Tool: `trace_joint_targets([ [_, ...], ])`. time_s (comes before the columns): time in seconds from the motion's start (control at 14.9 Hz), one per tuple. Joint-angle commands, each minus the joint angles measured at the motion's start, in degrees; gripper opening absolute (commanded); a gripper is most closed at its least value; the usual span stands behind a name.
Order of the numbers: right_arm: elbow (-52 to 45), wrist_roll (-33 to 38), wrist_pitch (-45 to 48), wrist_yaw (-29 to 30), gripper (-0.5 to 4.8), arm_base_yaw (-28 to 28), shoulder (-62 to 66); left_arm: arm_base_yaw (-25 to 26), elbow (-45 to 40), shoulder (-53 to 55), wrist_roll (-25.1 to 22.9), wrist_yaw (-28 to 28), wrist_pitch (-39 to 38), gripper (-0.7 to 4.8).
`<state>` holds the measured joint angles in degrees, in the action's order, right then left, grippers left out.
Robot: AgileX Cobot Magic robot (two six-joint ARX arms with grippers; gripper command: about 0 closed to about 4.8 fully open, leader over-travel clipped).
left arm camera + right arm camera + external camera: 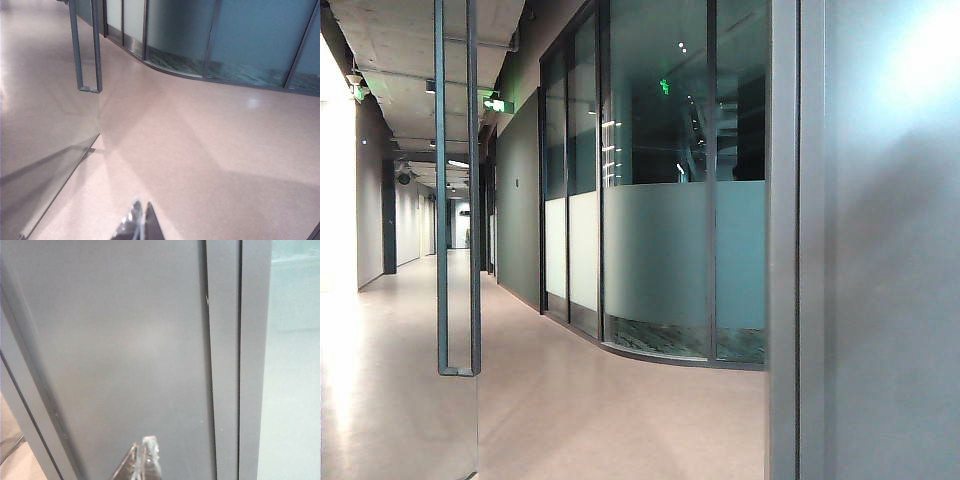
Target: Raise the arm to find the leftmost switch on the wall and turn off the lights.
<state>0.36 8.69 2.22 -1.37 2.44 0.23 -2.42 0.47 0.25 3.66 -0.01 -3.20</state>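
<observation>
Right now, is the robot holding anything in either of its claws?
No. The left end effector is shut over bare floor, the right end effector shut before a grey wall panel; nothing sits between the fingertips.

Corridor seen past a glass door and a grey wall; neither gripper is in sight here.

A glass door [400, 300] with a long upright handle [458, 190] stands on the left. A grey wall [890, 260] fills the right side. Between them, a curved glass partition [660, 230], frosted across its middle band, lines the pale floor [610, 410]. A green exit sign [498, 104] glows under the ceiling.
</observation>
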Motion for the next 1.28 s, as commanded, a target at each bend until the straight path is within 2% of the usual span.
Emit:
trace_joint_targets([
  [0.07, 0.0, -0.2, 1.0, 0.0, -0.01, 0.0, -0.1, 0.0, 0.0, 0.0, -0.2, 0.0, 0.4, -0.05],
  [0.4, 0.0, -0.1, 0.7, 0.0, -0.01, 0.0, -0.1, 0.0, 0.0, 0.0, -0.2, 0.0, -0.8, -0.05],
  [0.47, 0.1, -0.1, 1.8, 0.0, -0.01, 0.0, -0.1, 0.0, 0.0, 0.0, 1.9, 0.3, 0.8, -0.05],
  [0.54, 0.1, -0.1, 4.1, 0.0, -0.01, -0.1, -0.1, 0.0, 0.1, 0.0, 6.3, 1.1, 3.3, -0.05],
  [0.67, 0.1, 0.4, 11.5, -0.1, -0.01, -0.1, -0.1, 0.0, 1.0, 0.0, 12.8, 4.3, 12.8, -0.05],
  [0.74, 0.7, 0.4, 18.6, -1.2, -0.01, 0.0, -0.1, 0.0, 4.8, 0.0, 14.8, 3.5, 17.4, -0.05],
  [0.81, 2.3, 0.4, 20.9, -3.6, -0.01, 0.0, -0.1, 0.0, 9.1, 0.2, 14.7, 1.2, 17.4, -0.05],
  [1.01, 10.8, 0.3, 21.4, -13.1, -0.01, 0.0, 1.4, 0.0, 23.4, 5.8, 9.6, -0.4, 17.5, -0.05],
  [1.14, 16.7, 0.3, 23.3, -14.4, -0.01, 0.0, 5.5, 0.0, 33.4, 14.2, 8.8, 0.2, 17.5, -0.05],
  [1.28, 23.6, 0.3, 25.6, -13.2, -0.01, 0.0, 13.2, 0.0, 44.8, 25.7, 8.8, 2.7, 17.5, -0.05],
])
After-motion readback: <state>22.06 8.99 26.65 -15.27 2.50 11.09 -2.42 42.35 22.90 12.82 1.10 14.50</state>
